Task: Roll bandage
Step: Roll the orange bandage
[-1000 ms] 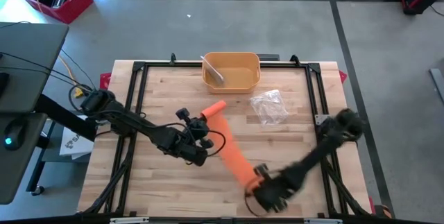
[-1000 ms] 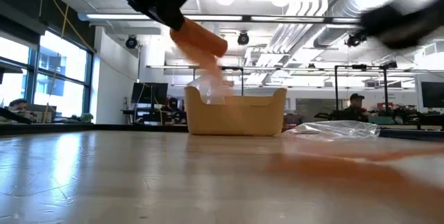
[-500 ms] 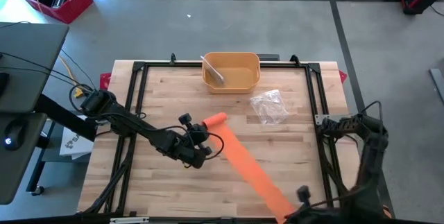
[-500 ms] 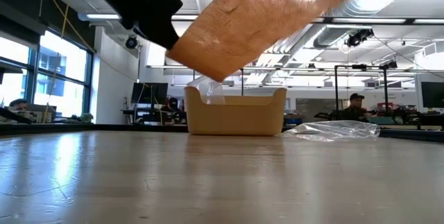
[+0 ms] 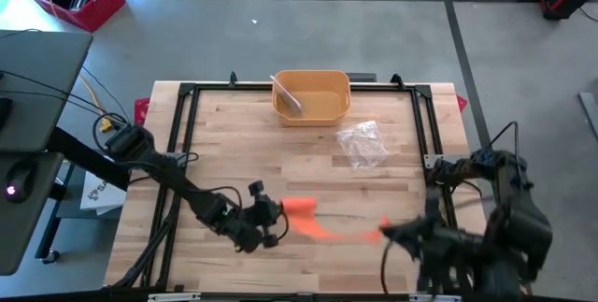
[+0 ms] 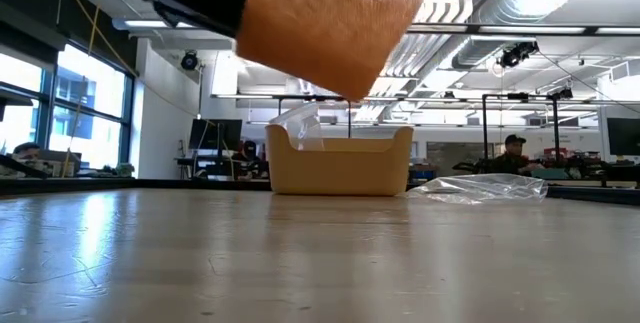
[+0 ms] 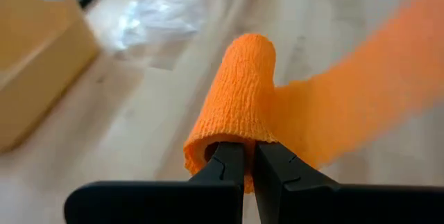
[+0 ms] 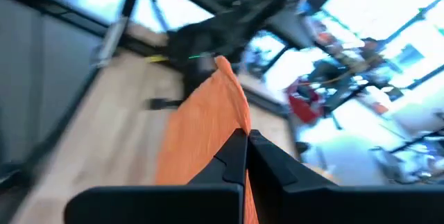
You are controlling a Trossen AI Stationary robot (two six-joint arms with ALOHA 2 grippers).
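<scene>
One bandage point(image 5: 301, 207), one bin point(image 5: 311, 95), one plastic bag point(image 5: 362, 142) and two end effectors point(image 5: 269, 222) point(image 5: 388, 234) are counted on one table point(image 5: 215, 143).

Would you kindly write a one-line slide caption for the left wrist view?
Left tool shut on the rolled end of an orange bandage, its loose tail stretching away over the wooden table.

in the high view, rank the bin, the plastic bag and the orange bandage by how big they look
1. bin, largest
2. bandage, a long strip but thin and partly blurred, so second place is unsure
3. plastic bag, close to the bandage in spread
</scene>
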